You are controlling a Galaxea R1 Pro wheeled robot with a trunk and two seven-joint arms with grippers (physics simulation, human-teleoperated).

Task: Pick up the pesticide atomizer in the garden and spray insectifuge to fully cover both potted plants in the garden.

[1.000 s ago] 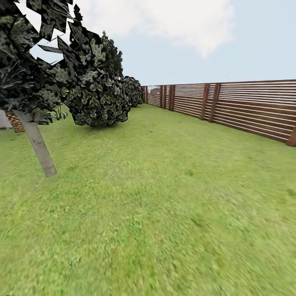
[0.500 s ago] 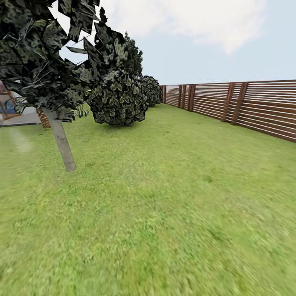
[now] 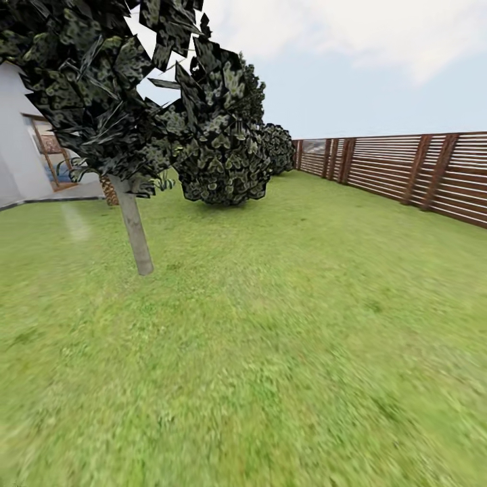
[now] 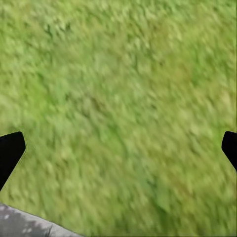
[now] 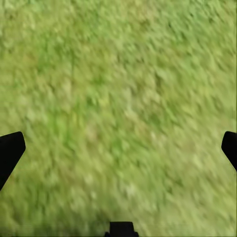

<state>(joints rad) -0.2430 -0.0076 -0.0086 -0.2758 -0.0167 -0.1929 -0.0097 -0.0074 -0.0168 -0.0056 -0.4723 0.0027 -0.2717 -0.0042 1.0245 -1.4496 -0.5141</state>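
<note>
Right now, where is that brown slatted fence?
In the head view, the brown slatted fence runs along the right side of the lawn, receding toward the far round shrubs near the middle.

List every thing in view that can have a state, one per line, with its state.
left gripper: open, empty, over grass
right gripper: open, empty, over grass
tree: trunk leaning, rooted in the lawn
shrub: standing, full-leaved
fence: upright, slats intact
</note>
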